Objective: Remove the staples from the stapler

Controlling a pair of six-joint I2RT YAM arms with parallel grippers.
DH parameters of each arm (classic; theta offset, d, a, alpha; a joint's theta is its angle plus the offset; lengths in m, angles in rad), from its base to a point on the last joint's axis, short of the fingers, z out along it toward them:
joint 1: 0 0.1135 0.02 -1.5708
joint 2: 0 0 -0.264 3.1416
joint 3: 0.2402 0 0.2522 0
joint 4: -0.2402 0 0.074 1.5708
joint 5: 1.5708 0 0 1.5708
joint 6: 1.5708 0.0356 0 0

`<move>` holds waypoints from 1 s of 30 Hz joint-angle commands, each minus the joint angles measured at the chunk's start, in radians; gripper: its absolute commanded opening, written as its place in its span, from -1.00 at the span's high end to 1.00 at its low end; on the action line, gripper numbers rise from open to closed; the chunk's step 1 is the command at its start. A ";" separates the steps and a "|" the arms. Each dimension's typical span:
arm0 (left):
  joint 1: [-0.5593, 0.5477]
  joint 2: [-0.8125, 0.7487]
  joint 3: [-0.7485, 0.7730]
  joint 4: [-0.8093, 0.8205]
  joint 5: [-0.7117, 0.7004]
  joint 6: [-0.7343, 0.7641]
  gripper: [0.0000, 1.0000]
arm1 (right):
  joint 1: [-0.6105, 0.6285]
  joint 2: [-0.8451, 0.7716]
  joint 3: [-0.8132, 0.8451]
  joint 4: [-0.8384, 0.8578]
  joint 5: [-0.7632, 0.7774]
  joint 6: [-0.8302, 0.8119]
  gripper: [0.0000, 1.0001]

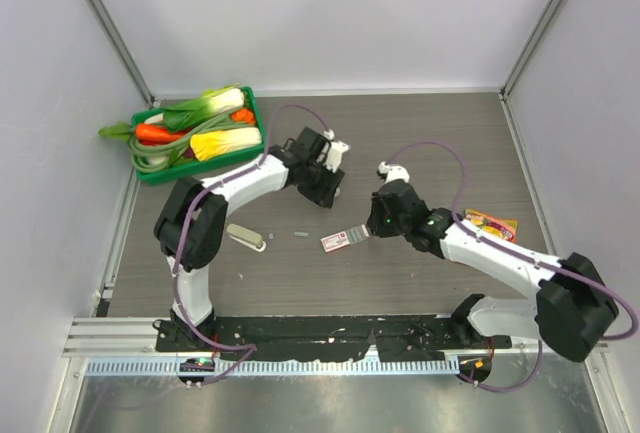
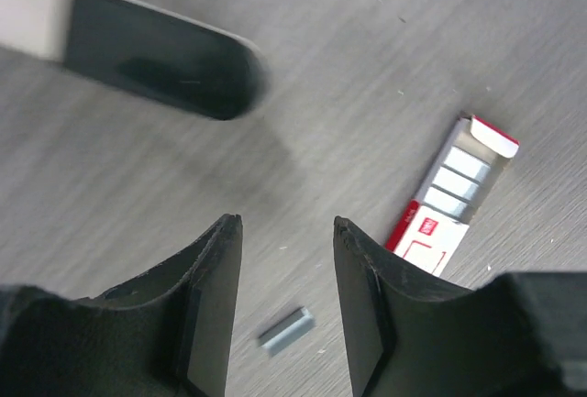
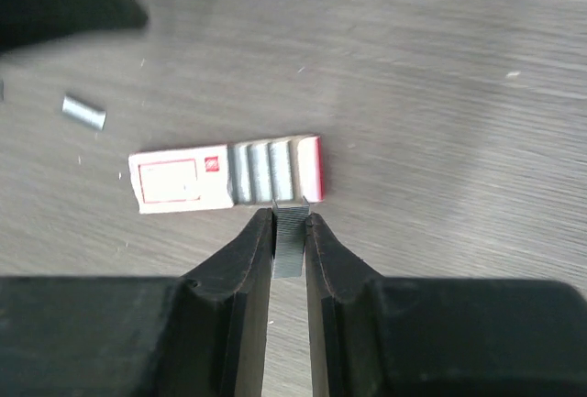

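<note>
No word or number comes out legible to me. The small red-and-white cardboard box just ahead of my right claw bears a tiny red logo square, too blurred to read. The yellow-and-red printed packet carries print too small to make out.

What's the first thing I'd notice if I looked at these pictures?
The green tray of colourful vegetables at the far left corner of the table catches the eye first. In the middle, the right hand pinches a grey strip of staples, just beside an open pink-and-white staple box. The left hand hangs open above another small grey strip.
</note>
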 commanded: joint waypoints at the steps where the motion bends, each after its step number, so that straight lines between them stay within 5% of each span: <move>1: 0.110 -0.099 0.103 -0.096 0.146 0.035 0.03 | 0.122 0.114 0.078 0.063 0.083 -0.078 0.83; 8: 0.234 -0.191 0.103 -0.219 0.243 0.078 0.02 | 0.194 0.238 0.146 0.066 0.180 -0.102 0.85; 30: 0.274 -0.270 -0.018 -0.247 0.287 0.115 0.02 | 0.270 0.376 0.146 0.141 0.317 -0.095 0.83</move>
